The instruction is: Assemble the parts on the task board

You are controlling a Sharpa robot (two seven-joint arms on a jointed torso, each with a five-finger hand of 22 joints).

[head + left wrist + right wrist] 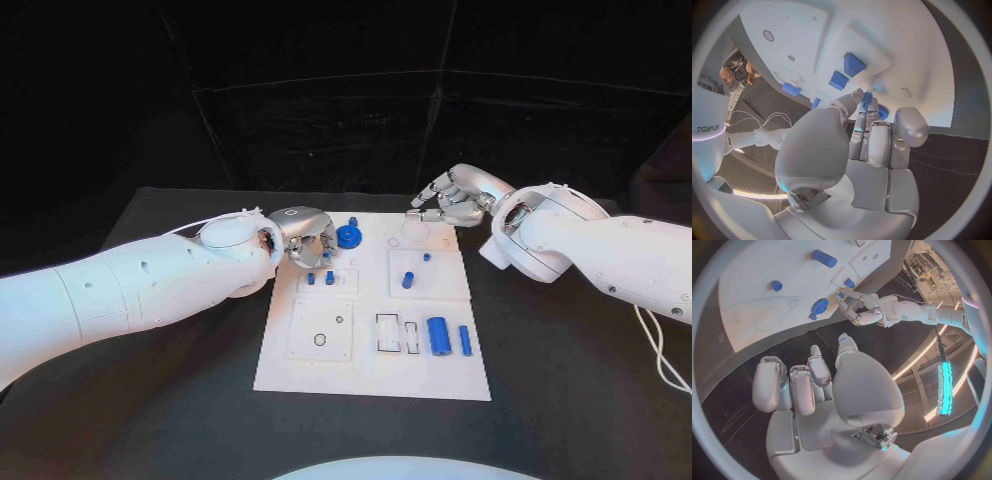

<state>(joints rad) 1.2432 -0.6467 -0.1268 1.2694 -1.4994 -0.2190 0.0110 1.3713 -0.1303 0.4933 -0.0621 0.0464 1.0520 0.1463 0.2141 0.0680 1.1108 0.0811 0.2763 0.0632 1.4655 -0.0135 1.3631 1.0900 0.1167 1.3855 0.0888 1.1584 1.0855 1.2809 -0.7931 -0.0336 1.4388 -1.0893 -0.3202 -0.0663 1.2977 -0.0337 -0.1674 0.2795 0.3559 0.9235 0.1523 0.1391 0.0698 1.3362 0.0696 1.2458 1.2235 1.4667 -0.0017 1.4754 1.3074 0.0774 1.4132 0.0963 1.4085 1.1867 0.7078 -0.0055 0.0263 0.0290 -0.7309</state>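
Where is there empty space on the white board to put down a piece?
The near strip of the task board, below the two blue cylinders, lies bare. The far end is crowded: the left hand hovers over small blue pieces beside the blue gear, and the right hand is near the far edge.

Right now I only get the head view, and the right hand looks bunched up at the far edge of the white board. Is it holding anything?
Observer: No. In the right wrist view, the right hand has its fingers apart with nothing between them.
Operator: What's in front of it?
Observer: Black table first, then the edge of the task board.
Operator: And is the left hand gripping a part?
Observer: I can't tell. In the left wrist view, the left hand has its fingertips right beside a round blue part, which they partly hide.
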